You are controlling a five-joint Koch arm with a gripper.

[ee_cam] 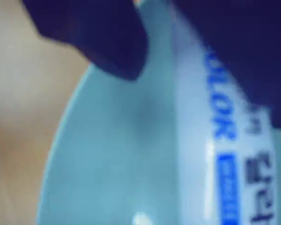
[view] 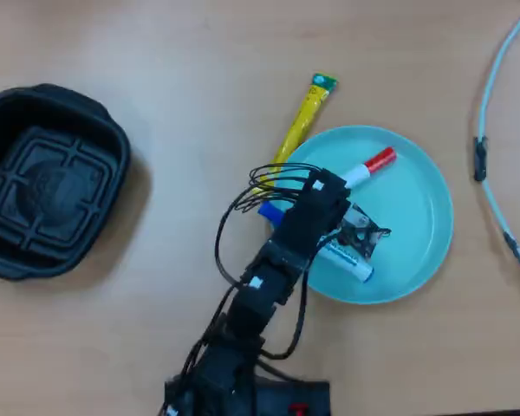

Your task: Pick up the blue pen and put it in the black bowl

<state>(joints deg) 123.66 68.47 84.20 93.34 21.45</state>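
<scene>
A black hobby arm reaches from six o'clock in the overhead view over a round teal plate [view: 416, 217] right of centre, where the blue pen [view: 351, 265], a white-barrelled marker with a blue cap, lies mostly hidden beneath the wrist. Its blue cap pokes out at the plate's nine-o'clock edge and its blue-printed end shows toward five o'clock of the gripper. A matching white marker with a red cap [view: 368, 167] lies on the plate toward twelve o'clock, and a yellow stick packet with a green tip [view: 305, 113] rests on the wooden table [view: 199, 78] at the plate's eleven-o'clock rim.

The black bowl [view: 48, 178], a rounded-square plastic tray with a ribbed bottom, sits empty and well apart at nine o'clock of the table. By these pictures the job is at its grasping step: the lift, the carry and the drop all remain.

In the wrist view the gripper [ee_cam: 164, 65] shows two dark jaws set apart, the right one over the pen's white barrel and bare plate between them. They do not yet grip the barrel.
</scene>
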